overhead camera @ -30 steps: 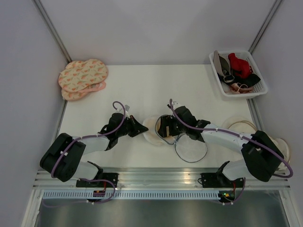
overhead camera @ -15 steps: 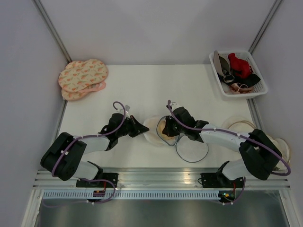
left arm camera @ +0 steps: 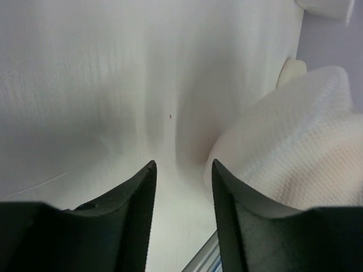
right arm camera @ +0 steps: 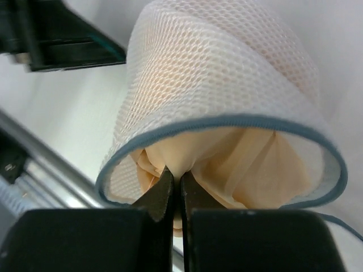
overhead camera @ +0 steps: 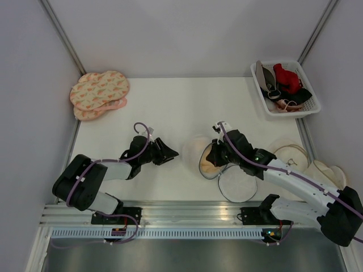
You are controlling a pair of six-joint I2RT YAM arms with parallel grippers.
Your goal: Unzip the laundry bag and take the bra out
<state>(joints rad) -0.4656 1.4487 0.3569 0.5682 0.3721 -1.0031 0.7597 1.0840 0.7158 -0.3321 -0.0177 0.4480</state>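
Note:
The laundry bag (overhead camera: 194,148) lies on its side mid-table, its grey zipped rim open toward my right arm and its round mesh flap (overhead camera: 237,187) flat on the table beside it. In the right wrist view the white mesh dome (right arm camera: 215,68) arches over the peach-beige bra (right arm camera: 255,164) bunched inside. My right gripper (right arm camera: 177,180) is shut on a fold of the bra just within the rim; from above it (overhead camera: 214,158) sits at the bag's mouth. My left gripper (overhead camera: 172,153) stands open just left of the bag, apart from it, nothing between its fingers (left arm camera: 139,192); the mesh (left arm camera: 300,158) shows to its right.
Pink orange-patterned pouches (overhead camera: 99,92) lie stacked at the back left. A white basket (overhead camera: 311,109) at the back right holds red and black garments. Cream round pouches (overhead camera: 290,152) lie along the right edge, behind my right arm.
My right gripper shut on the bra and drew back to the right, dragging the bag with it. My left gripper opened, let go of the bag and now sits apart from it.

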